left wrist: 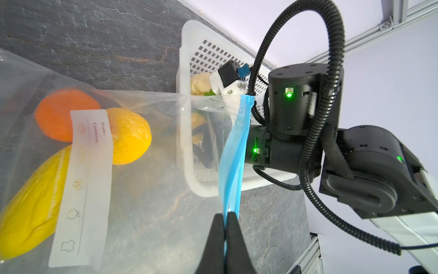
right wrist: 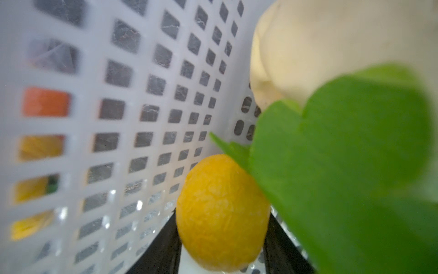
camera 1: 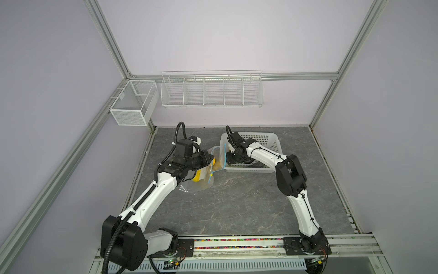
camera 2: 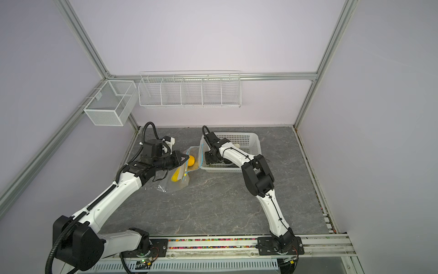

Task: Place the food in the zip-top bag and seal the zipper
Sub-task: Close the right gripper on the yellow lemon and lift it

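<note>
"Clear plastic: the zip-top bag (camera 1: 201, 187) lies on the grey counter (camera 1: 237, 208), left of centre in both top views, with its mouth just beside the white basket (camera 1: 267, 142)."

"What's inside it?"

"The left wrist view shows an orange (left wrist: 64, 113), a bagged lemon (left wrist: 132, 135) and a long yellow piece (left wrist: 28, 208), partly behind the white label (left wrist: 80, 189)."

"The left pincer (left wrist: 226, 214)?"

"Closed tight on the blue zipper (left wrist: 234, 154), low in that frame."

"And the right pincer (right wrist: 223, 213)?"

"Down inside the basket. Its black fingers stand on either side of a second lemon (right wrist: 220, 201), but I cannot tell whether they press it. A green leaf (right wrist: 343, 166) and a pale cream piece (right wrist: 320, 47) lie close by."
</note>
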